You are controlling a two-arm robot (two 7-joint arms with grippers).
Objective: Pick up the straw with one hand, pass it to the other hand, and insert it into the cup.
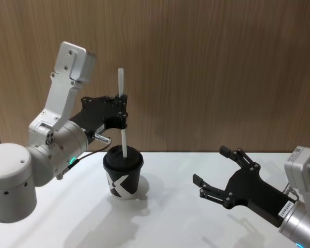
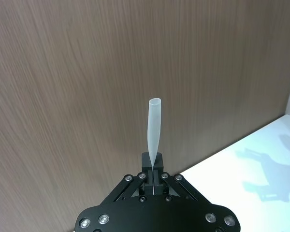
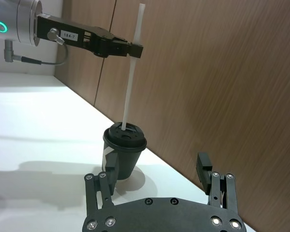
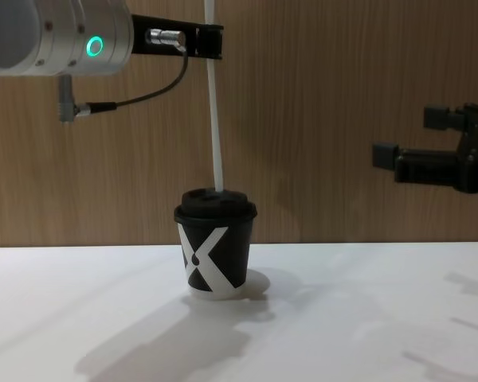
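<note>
Your left gripper [image 1: 123, 112] is clamped on the straw [image 1: 124, 142] high on its length, so a short piece stands above the fingers and the longer part hangs below them. The straw is nearly upright, directly over the cup [image 1: 123, 181], which stands on the white table [image 1: 206, 222] right under that gripper. The straw's lower end meets the top of the black lid [image 3: 125, 137]; you cannot tell how far it goes in. Your right gripper [image 1: 211, 165] hovers over the table well to the right of the cup, fingers spread, holding nothing.
</note>
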